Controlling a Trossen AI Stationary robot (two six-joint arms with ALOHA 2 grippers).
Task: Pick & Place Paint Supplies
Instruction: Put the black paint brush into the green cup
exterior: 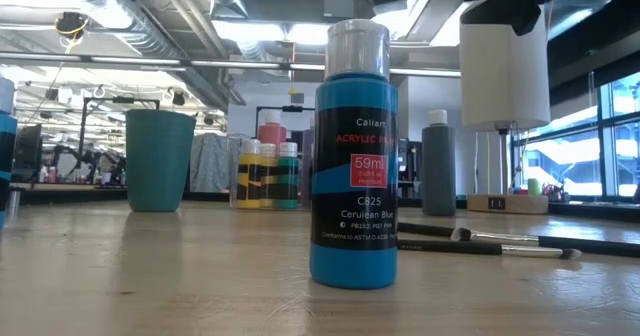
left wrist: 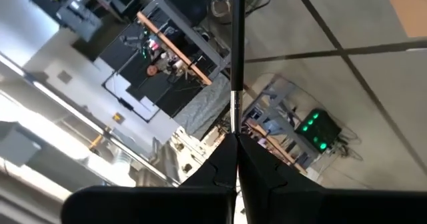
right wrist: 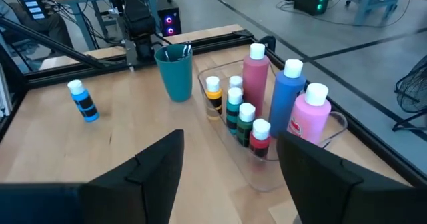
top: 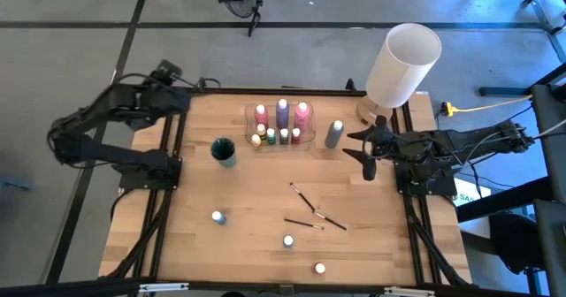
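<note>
Closest to the low camera stood a blue paint bottle (exterior: 352, 156). Right gripper (top: 369, 153) hung released beside the grey bottle (top: 333, 133); left gripper (top: 168, 72) clenched a paintbrush off the table's (top: 248, 191) corner. Brushes (top: 311, 210) lay mid-table.

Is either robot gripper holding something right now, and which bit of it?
The left gripper pinches a thin dark-handled paintbrush at its bristle end. The right gripper is open and holds nothing.
</note>
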